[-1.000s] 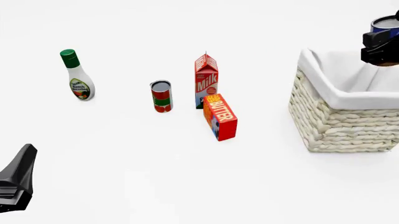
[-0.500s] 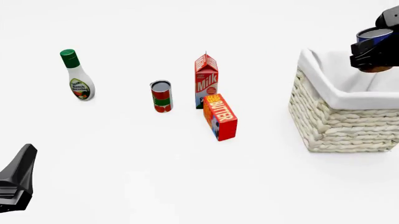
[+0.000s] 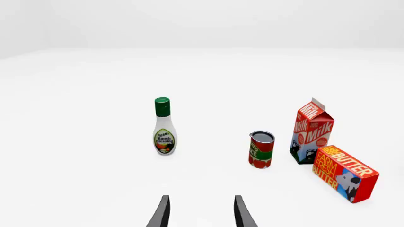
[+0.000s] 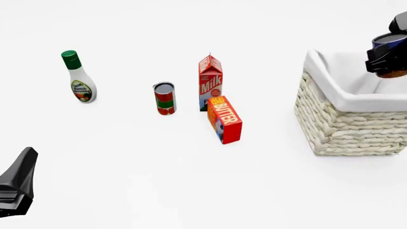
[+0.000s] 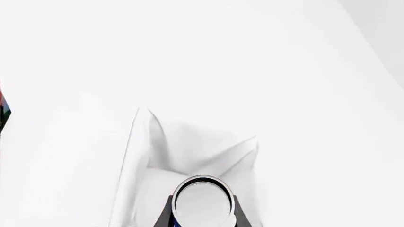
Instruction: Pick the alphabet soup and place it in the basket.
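Surface (image 4: 190,191): plain white, filling the front view from edge to edge.
Basket (image 4: 346,119): right side of the front view, cream wicker walls with white cloth folded over the rim; its open mouth faces up and shows pale in the right wrist view (image 5: 189,151).
Milk carton (image 4: 210,82): upright at centre of the front view, with the butter box (image 4: 224,119) just below and right of it, close enough that I cannot tell whether they touch.
Ranch dressing bottle (image 4: 80,78): upright at upper left, well apart from the rest.
Red-and-green can (image 4: 165,98): upright just left of the milk carton; not the target.
Alphabet soup (image 4: 389,42): upper right edge of the front view, held above the basket's opening; silver top (image 5: 203,202) seen end-on in the right wrist view, over the lining.
Right tool (image 4: 386,59): pinching the alphabet soup across its sides, upright.
Left tool (image 3: 200,213): fingers spread with nothing between them, low at the lower left of the front view (image 4: 16,186).
Handling: likely a rigid metal can, fairly heavy for its size, with a smooth label that may slip; a firm hold across the mid-body seems right, as here.
Stage: carried over the basket, not yet released; lowering before opening would avoid a tumble.
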Robot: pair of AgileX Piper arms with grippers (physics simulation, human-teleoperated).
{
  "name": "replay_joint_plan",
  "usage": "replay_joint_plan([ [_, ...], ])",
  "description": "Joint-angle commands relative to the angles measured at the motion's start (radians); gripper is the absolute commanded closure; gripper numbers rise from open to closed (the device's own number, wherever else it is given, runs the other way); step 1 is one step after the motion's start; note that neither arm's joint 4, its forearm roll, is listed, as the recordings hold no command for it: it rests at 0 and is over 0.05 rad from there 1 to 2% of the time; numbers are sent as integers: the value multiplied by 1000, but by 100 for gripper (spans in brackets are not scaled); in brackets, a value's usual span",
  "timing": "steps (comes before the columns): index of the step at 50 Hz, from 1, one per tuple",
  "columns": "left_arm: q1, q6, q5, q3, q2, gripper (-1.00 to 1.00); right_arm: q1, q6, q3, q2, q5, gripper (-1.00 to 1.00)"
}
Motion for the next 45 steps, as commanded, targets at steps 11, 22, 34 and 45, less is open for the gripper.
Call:
replay_joint_plan([
  [11,0,0,0,0,0,-100,-23,-12,-27,49,9,100],
  [22,0,0,0,0,0,-100,-24,-41,-30,89,7,100],
  [34,0,0,0,0,0,-100,-30,-52,-26,115,-2,100],
  [45,0,0,0,0,0,-100,-28,-52,-24,132,-10,100],
])
